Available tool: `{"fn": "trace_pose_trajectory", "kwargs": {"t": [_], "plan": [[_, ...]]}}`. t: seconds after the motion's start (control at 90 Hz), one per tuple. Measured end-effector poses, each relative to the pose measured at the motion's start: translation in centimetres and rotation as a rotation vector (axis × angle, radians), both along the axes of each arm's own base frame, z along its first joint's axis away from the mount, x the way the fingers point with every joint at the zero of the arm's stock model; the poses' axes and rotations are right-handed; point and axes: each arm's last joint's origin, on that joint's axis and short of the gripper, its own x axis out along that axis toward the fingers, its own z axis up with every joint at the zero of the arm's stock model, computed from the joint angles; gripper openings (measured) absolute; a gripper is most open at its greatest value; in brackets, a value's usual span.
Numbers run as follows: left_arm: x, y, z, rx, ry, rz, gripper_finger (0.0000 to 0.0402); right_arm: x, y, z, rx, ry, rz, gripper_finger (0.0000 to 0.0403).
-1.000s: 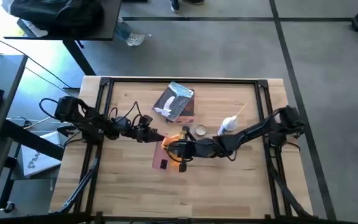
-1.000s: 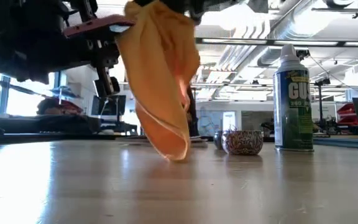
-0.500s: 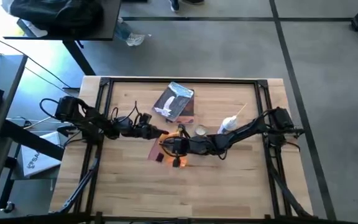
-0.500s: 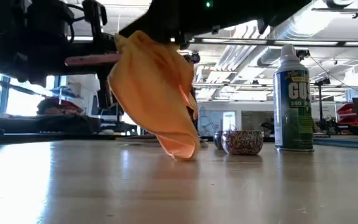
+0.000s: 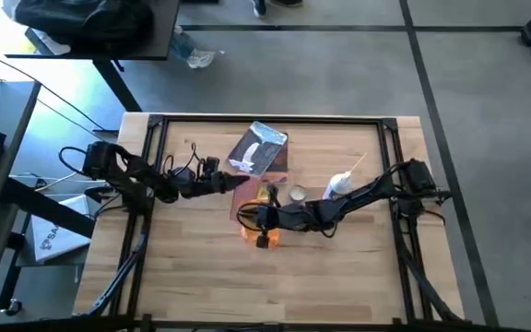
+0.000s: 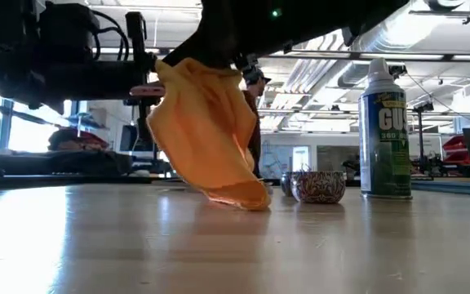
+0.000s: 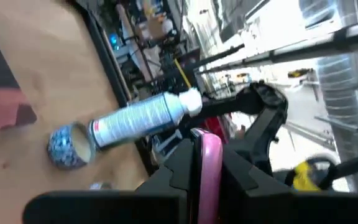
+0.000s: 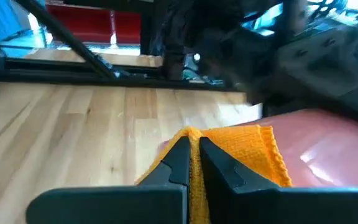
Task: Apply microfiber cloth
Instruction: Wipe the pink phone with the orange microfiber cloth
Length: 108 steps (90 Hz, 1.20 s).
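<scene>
Light wooden table (image 5: pixel 358 267), grey-blue packet (image 5: pixel 258 149), spray can (image 5: pixel 337 184), small tin (image 5: pixel 298 194), cloth's hanging tip (image 6: pixel 247 196) touching.

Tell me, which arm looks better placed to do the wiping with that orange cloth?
The right. Its gripper is shut on the microfiber cloth, which hangs beside the pink flat item pinched in the left gripper, so it only needs to rub.

Both arms reach inward; left hand (image 5: pixel 231 183) and right hand (image 5: pixel 264 221) (both clamped) nearly meet.
</scene>
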Motion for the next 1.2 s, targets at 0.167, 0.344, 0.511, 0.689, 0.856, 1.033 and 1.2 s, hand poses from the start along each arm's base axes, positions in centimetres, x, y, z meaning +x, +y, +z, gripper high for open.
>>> {"fn": "trace_pose_trajectory", "kwargs": {"t": [0.167, 0.344, 0.511, 0.689, 0.856, 1.033, 1.2], "plan": [[-0.1, 0.7, 0.5, 0.038, -0.033, 0.081, 0.0017, -0.4, 1.2, 0.0, -0.015, 0.014, 0.032, 0.0], [-0.1, 0.9, 0.5, 0.077, -0.02, 0.135, 0.0017, -1.2, 2.4, 4.2, -0.211, -0.02, 0.003, 0.0], [0.1, 0.3, 0.6, 0.095, -0.014, 0.153, 0.0017, -1.1, 1.0, 6.9, -0.405, 0.009, -0.061, 0.0], [1.2, -1.3, 1.7, 0.15, -0.052, 0.121, 0.0017, -0.4, -2.3, 7.3, -0.425, 0.042, -0.093, 0.0], [2.0, -2.3, 2.4, 0.187, -0.069, 0.107, 0.0017, -0.1, -4.7, 6.5, -0.317, 0.066, -0.055, 0.0], [2.1, -2.2, 2.5, 0.183, -0.073, 0.122, 0.0017, 0.4, -4.8, 5.7, -0.242, 0.063, 0.017, 0.0], [2.1, -1.6, 2.6, 0.148, -0.082, 0.162, 0.0017, 0.8, -3.7, 4.0, -0.194, 0.09, 0.069, 0.0]]}}
